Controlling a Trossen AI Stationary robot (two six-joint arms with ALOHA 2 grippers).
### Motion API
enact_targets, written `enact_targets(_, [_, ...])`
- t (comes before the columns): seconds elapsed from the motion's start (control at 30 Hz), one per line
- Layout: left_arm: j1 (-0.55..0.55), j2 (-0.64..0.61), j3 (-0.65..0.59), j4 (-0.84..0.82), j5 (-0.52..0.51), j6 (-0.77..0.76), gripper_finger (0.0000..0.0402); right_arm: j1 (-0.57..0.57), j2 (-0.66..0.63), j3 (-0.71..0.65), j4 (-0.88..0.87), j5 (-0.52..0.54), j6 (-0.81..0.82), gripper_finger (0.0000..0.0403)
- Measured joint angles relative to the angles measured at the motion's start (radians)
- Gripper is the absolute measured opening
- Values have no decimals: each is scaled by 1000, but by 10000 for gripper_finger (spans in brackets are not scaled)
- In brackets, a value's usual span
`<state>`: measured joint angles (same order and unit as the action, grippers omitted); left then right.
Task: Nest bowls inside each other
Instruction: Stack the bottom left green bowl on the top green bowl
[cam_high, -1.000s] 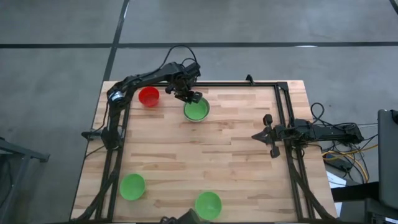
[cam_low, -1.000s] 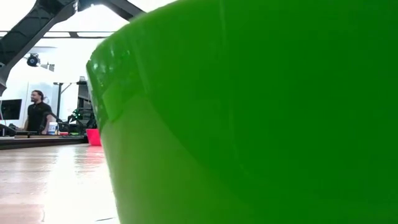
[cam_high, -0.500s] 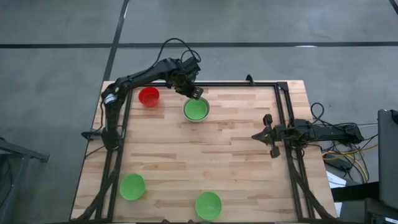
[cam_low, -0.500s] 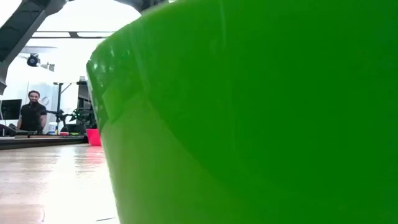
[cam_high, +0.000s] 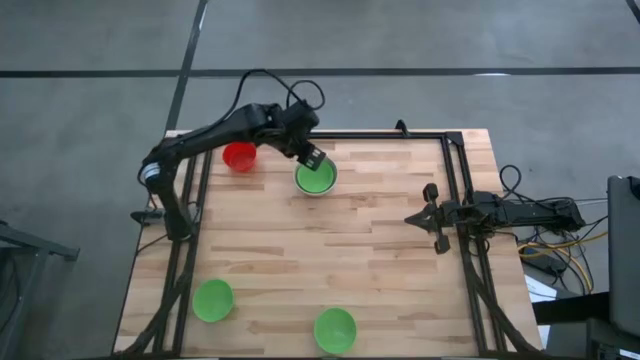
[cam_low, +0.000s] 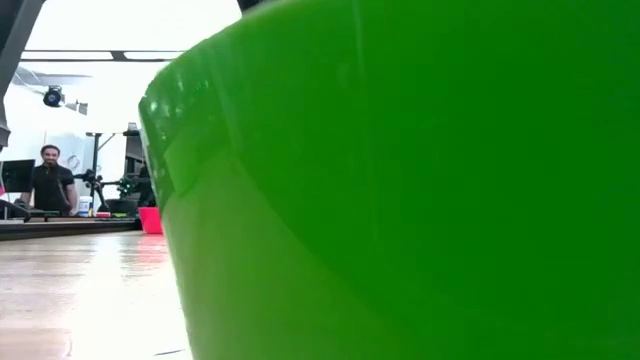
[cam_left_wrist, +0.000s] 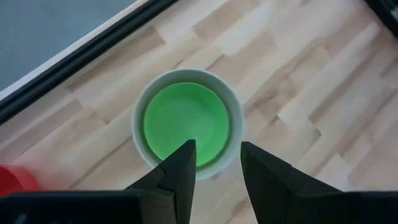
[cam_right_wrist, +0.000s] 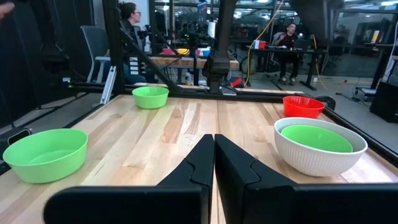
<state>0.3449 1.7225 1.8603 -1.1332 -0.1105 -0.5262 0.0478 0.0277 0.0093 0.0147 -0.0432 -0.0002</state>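
One green bowl already sits nested in the white bowl at the tabletop's far side, so the left tool hovers above it spread and empty, while the right tool rests pressed together at the side.

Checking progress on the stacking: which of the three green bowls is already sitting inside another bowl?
The green bowl at the table's far edge beside the red bowl: it sits nested in the white bowl. The other two green bowls stand alone at the near edge.
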Motion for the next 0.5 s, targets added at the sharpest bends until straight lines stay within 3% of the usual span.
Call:
enact_targets(0.27, [-124,-79,-55,90,-57,22,131,0,0,0,0,0,0,9])
enact_targets(0.5, [-206,-165,-190,116,-65,24,131,0,0,0,0,0,0,9])
